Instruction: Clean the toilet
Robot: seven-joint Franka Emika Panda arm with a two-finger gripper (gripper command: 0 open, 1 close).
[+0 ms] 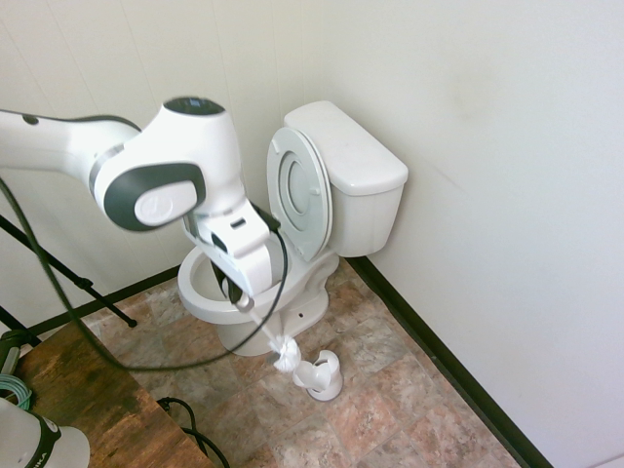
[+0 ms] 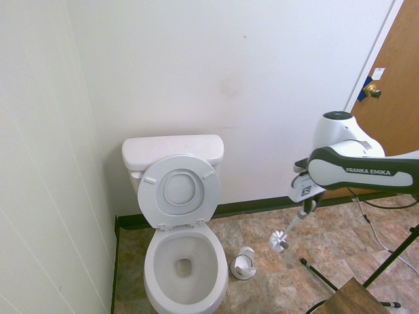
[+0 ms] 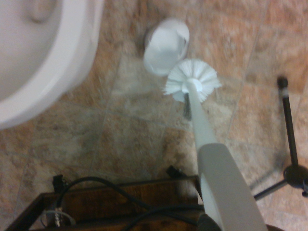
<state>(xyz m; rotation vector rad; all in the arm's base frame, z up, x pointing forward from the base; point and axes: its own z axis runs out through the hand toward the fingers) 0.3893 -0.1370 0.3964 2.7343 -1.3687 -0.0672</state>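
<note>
The toilet (image 1: pixel 351 171) stands against the wall, a glossy white bowl (image 2: pixel 154 267) with seat and lid raised against the tank. My gripper (image 1: pixel 245 301) (image 2: pixel 305 209) hangs beside the bowl and is shut on the handle of a white toilet brush (image 2: pixel 280 241). The brush slants down, its bristle head (image 1: pixel 286 353) in the air just above the floor. Its head is right next to the small white brush holder (image 1: pixel 322 375) (image 2: pixel 243 263) on the tiles. The wrist view shows the brush head (image 3: pixel 192 79) just off the holder (image 3: pixel 166 45), with the bowl rim (image 3: pixel 62 67) to one side.
A wooden table (image 1: pixel 88 400) (image 2: pixel 347 297) stands close under the arm. Walls with a dark baseboard (image 1: pixel 439 356) close in two sides of the toilet. A brown door (image 2: pixel 393 98) is behind the arm. Brown stone tiles (image 2: pixel 262 229) cover the floor.
</note>
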